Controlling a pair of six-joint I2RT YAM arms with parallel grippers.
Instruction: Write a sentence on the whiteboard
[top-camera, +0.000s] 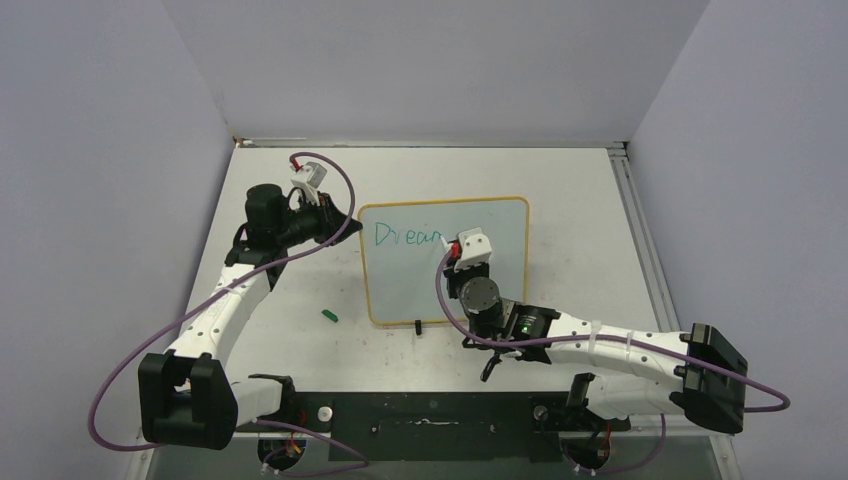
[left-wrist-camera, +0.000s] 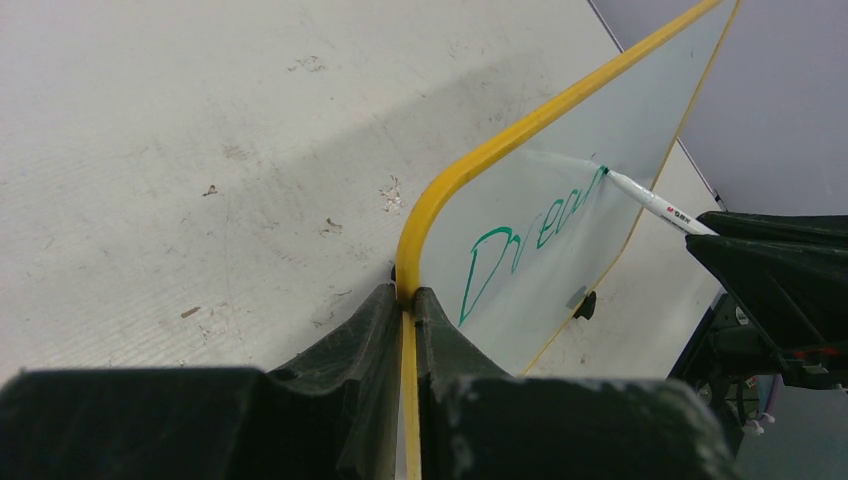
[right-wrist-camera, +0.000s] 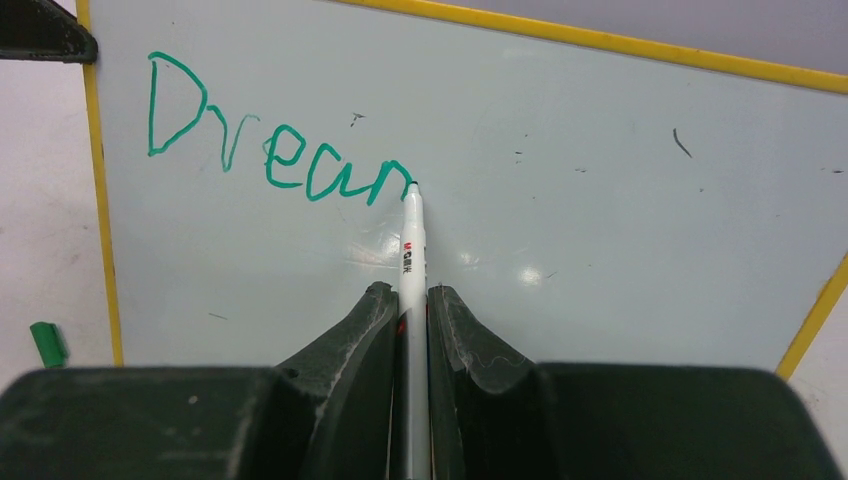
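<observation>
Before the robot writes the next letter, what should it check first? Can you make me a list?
1. Marker gripped tightly: ok, the right gripper is shut on it.
2. Marker tip on the whiteboard: ok, it looks to touch right at the end of the green writing.
3. Whiteboard held in place: ok, the left gripper is shut on its yellow edge.
4. Room for more letters: ok, the whiteboard is blank to the right of the tip.
5. Green cap out of the way: ok, it lies left of the whiteboard, apart from it.
6. Enough ink left: cannot tell.
</observation>
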